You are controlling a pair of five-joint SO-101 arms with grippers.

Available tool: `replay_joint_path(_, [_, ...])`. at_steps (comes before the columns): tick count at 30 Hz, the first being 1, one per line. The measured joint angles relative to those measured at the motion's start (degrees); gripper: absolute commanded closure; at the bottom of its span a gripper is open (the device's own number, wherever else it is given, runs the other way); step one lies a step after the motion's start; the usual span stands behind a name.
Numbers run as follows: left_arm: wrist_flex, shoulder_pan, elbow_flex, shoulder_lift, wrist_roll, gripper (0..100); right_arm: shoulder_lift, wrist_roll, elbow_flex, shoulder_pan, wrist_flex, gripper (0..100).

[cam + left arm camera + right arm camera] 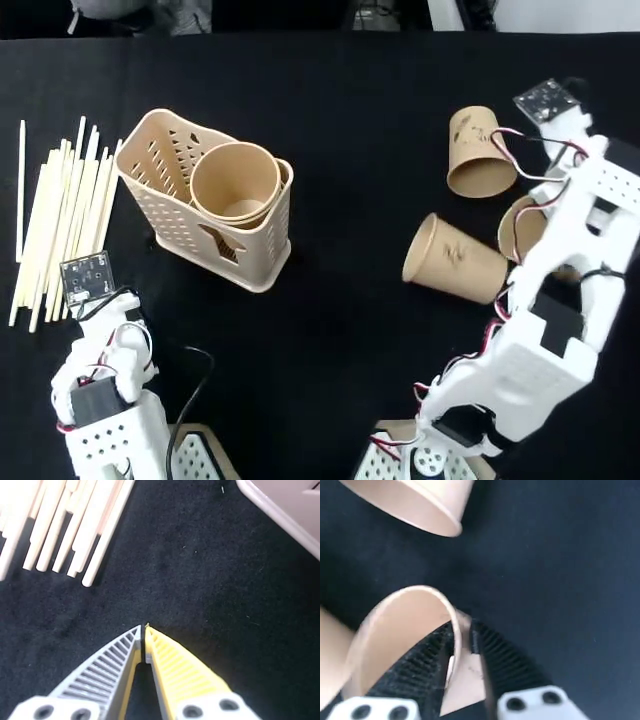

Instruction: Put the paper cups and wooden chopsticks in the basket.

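- right gripper point(462, 630), far right of the basket point(255, 250), pinches the rim of a cup point(400, 630)
- left gripper point(144, 630), fingers pressed together, sits left of the basket beside the chopsticks point(75, 525)

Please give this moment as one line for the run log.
left gripper: shut, empty, beside chopsticks | right gripper: fingers shut on paper cup rim | basket: holds upright cup | table: two loose cups lying

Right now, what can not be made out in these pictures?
- High view: the white right arm covers most of one tan paper cup.
- High view: nested paper cups in the beige slotted basket; their number is hidden.
- Left wrist view: pale wooden chopsticks are cut by the edge.
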Motion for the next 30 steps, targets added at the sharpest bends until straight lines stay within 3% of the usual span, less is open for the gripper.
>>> replay_joint_path(12, [0.0, 0.0, 0.0, 0.0, 0.0, 97, -5.5, 0.0, -0.6, 3.7, 3.7, 98.5])
replay_joint_path(17, [0.0, 0.0, 0.0, 0.0, 0.0, 97, -15.9, -5.2, -0.6, 2.9, 6.2, 98.5])
replay_joint_path(23, [0.0, 0.0, 0.0, 0.0, 0.0, 97, -29.6, -14.0, -1.0, -4.7, 12.0, 98.5])
replay_joint_path(30, [0.0, 0.0, 0.0, 0.0, 0.0, 97, -43.0, -25.7, -2.5, -20.3, 19.0, 98.6])
